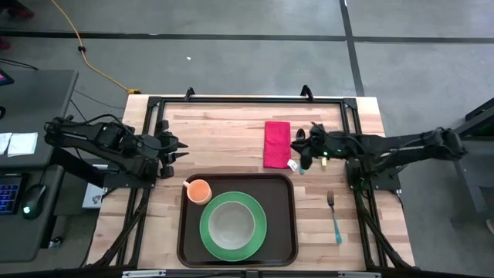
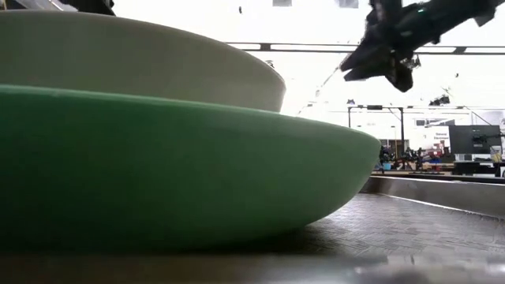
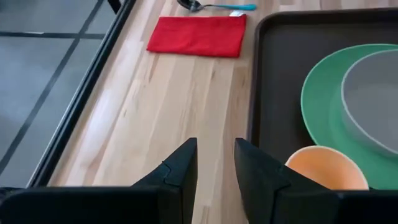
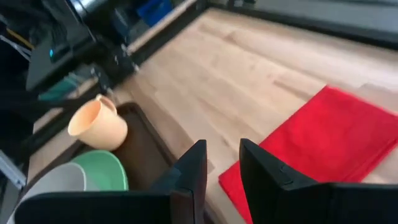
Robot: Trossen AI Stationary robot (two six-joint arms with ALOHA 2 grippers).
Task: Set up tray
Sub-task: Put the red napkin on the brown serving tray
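The dark brown tray [image 1: 285,232] lies at the table's near middle. On it sits a green plate [image 1: 251,245] carrying a pale bowl [image 1: 231,224], with an orange cup [image 1: 199,190] in the tray's far left corner. A red napkin [image 1: 276,144] lies flat on the wood beyond the tray. A teal-handled spoon [image 3: 214,6] lies right of the napkin. My left gripper [image 1: 179,150] hovers open left of the tray's far left corner, over bare wood [image 3: 216,180]. My right gripper [image 1: 297,148] hovers open above the napkin's right edge [image 4: 222,180]. Nothing sits between either pair of fingers.
A teal-handled fork [image 1: 334,218] lies on the wood right of the tray. A black metal frame [image 1: 247,100] runs round the table's edges. Bare wood [image 1: 224,135] shows between my left gripper and the napkin. The tray's raised rim [image 2: 442,193] shows in the low view.
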